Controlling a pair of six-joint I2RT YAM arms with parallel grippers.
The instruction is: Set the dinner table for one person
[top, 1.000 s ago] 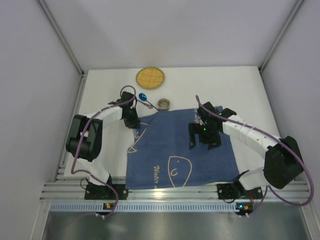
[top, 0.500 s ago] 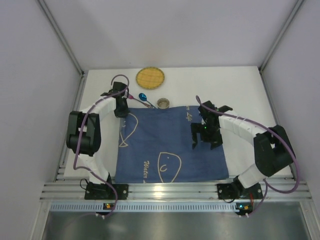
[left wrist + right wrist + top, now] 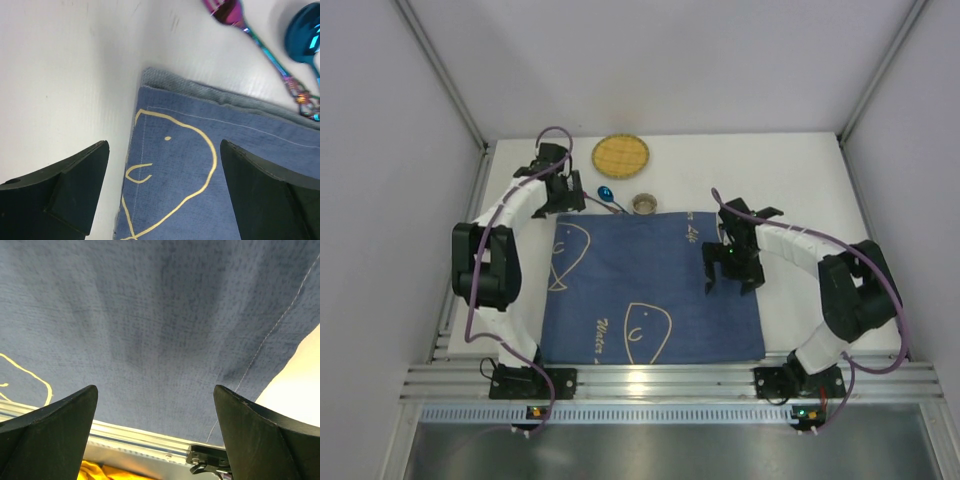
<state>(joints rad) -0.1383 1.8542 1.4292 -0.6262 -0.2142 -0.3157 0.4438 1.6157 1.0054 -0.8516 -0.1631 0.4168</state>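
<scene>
While over the blue placemat [image 3: 650, 285], left end effector [image 3: 164, 150] and right end effector [image 3: 155, 390] wide apart (both empty).

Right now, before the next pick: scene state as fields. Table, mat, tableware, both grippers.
table: white, matte
placemat: dark blue cloth, pale line drawings, lying flat
plate: yellow, round, far side, off the placemat
cup: small, at the placemat's far edge
blue spoon: on the table, near the placemat's far left corner
iridescent utensil: beside the spoon
left gripper: open, empty, above the placemat's far left corner
right gripper: open, empty, above the placemat's right side
</scene>
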